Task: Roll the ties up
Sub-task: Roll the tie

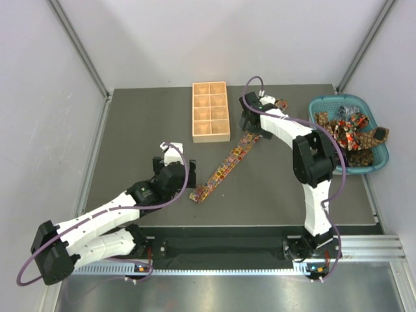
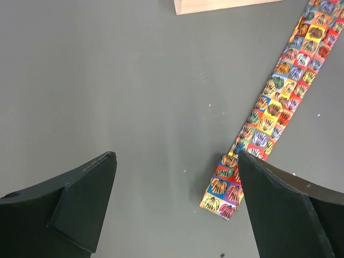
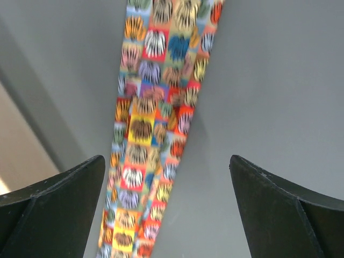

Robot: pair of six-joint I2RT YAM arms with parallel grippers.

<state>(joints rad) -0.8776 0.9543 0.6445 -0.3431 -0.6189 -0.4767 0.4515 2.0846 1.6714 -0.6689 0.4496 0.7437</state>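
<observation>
Arms point(image 1: 97, 221) white-shelled, black joints — purple cables point(image 1: 188, 170) looped alongside; fingers point(image 2: 80, 199) matte black wedges.

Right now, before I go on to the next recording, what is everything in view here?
laid-out tie: one, multicoloured small print, flat and diagonal on the table, running from beside the tray toward the left arm
heaped ties: several, count unclear, brown, red and blue prints, piled in the basket
wooden tray: one, tan, eight compartments, far centre of the table
plastic basket: one, teal, far right of the table
table: one, dark grey
left gripper: black fingers, open, at the laid-out tie's near end
right gripper: black fingers, open, above the laid-out tie's far end, beside the tray
</observation>
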